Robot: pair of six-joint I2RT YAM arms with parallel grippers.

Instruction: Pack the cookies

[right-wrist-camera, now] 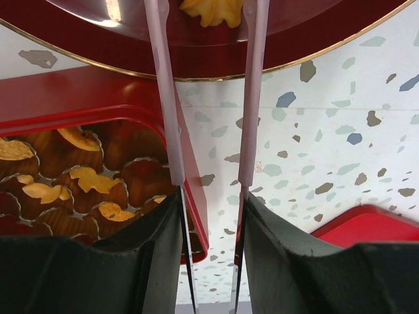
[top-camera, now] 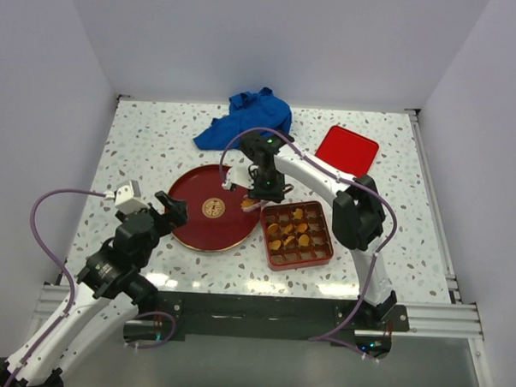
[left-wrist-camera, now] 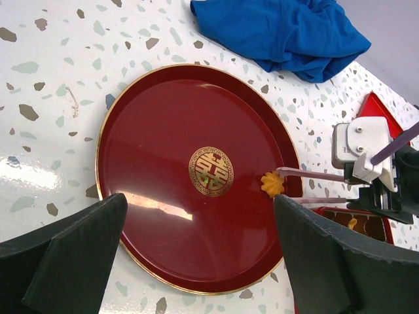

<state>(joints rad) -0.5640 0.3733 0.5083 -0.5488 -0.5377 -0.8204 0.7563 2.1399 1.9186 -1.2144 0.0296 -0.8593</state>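
Observation:
One flower-shaped orange cookie (left-wrist-camera: 272, 184) lies on the right side of the dark red plate (left-wrist-camera: 163, 131), beside its gold emblem. My right gripper (top-camera: 265, 187) holds pink-tipped tongs (right-wrist-camera: 160, 98). The tong tips straddle that cookie (right-wrist-camera: 213, 10) with a gap on each side. Several cookies (right-wrist-camera: 85, 178) sit in the cups of the red box (top-camera: 324, 256) just right of the plate (top-camera: 192, 229). My left gripper (left-wrist-camera: 200, 199) is open and empty, hovering over the plate's near-left rim, also seen in the top view (top-camera: 173, 209).
A crumpled blue cloth (top-camera: 248, 118) lies behind the plate. A red lid (top-camera: 347, 149) lies at the back right, behind the box. The white side walls enclose the speckled table on three sides.

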